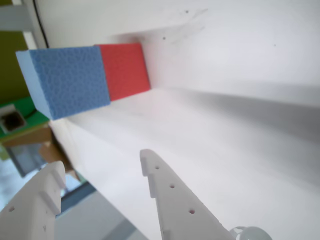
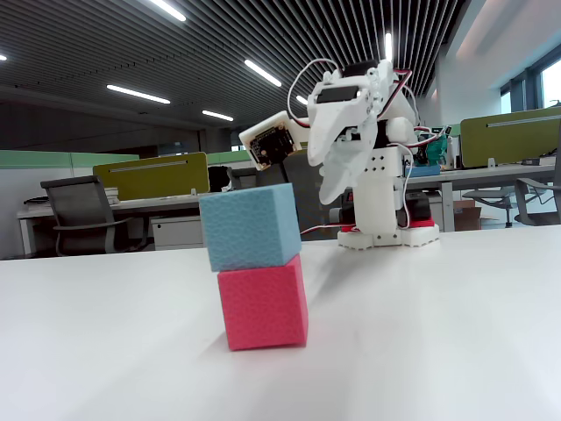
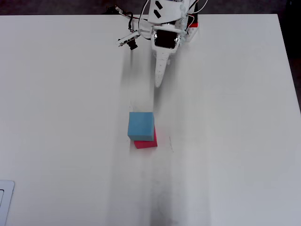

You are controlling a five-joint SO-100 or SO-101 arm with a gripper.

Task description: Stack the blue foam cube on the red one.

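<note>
The blue foam cube (image 2: 250,225) sits on top of the red one (image 2: 263,303), shifted a little to the left in the fixed view, on the white table (image 2: 438,333). The overhead view shows the blue cube (image 3: 141,126) covering most of the red cube (image 3: 148,142). In the wrist view the blue cube (image 1: 67,80) and red cube (image 1: 125,70) lie ahead of the fingers, touching each other. My gripper (image 1: 102,162) is open and empty, drawn back from the stack and held above the table (image 2: 333,189), near the arm's base (image 3: 159,84).
The arm's base (image 2: 386,232) stands at the table's far edge, with loose wires (image 3: 129,37) beside it. Office desks and a chair (image 2: 83,215) lie beyond the table. A pale flat thing (image 3: 4,202) lies at the lower left corner in the overhead view.
</note>
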